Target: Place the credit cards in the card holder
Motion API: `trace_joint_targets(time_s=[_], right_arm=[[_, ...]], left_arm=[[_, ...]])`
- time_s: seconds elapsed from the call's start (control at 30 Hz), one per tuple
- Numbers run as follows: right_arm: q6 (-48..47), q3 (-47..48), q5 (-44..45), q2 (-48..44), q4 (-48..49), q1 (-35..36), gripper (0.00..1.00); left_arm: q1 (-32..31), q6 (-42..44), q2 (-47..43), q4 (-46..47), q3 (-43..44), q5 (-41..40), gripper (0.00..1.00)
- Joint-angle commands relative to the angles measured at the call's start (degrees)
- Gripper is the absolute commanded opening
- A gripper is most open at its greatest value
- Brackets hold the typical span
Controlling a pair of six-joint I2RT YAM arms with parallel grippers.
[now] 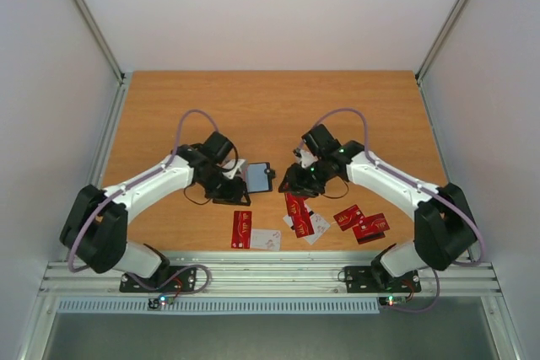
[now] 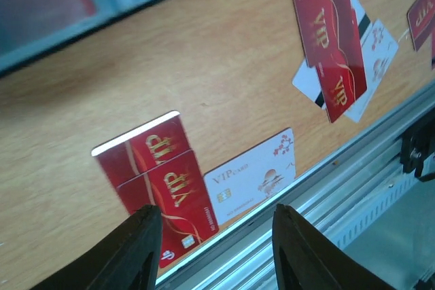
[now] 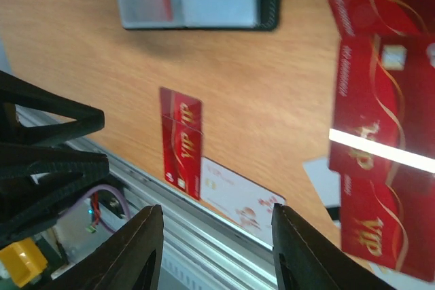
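— Black fingers (image 2: 136, 249) of the left gripper (image 2: 214, 219) fill the bottom edge. Spread or pinching?
— Spread, with nothing between them. The right gripper (image 3: 216, 219) is spread and empty too.
— Where is the card holder (image 1: 257, 177)?
— Lying open on the table (image 1: 169, 107) between both grippers. Black edge, greyish pockets, a reddish patch in one.
— And the credit cards (image 2: 160, 181)?
— Flat on the wood, near the metal rail (image 2: 353, 195). Two overlapped red ones touch a white card (image 2: 251, 176). A loose pile (image 1: 297, 208) of red and white lies below the right gripper, with two more red ones further right.
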Motion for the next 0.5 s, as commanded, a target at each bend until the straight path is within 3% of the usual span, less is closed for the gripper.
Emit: trace_joint_targets(time_s=[0.0, 0.27, 0.47], right_arm=[[2.99, -3.61, 5.67, -6.46, -2.62, 0.15, 0.46], [1.99, -8.70, 10.68, -15.50, -11.95, -2.53, 0.50], [0.66, -12.58, 8.46, -16.29, -11.18, -4.10, 0.50]], left_arm=[[-5.92, -0.33, 3.80, 2.36, 4.00, 0.22, 0.47], [-13.80, -10.04, 11.16, 3.97, 11.13, -5.18, 0.46], [-19.98, -20.25, 15.16, 6.17, 13.86, -9.33, 0.45]])
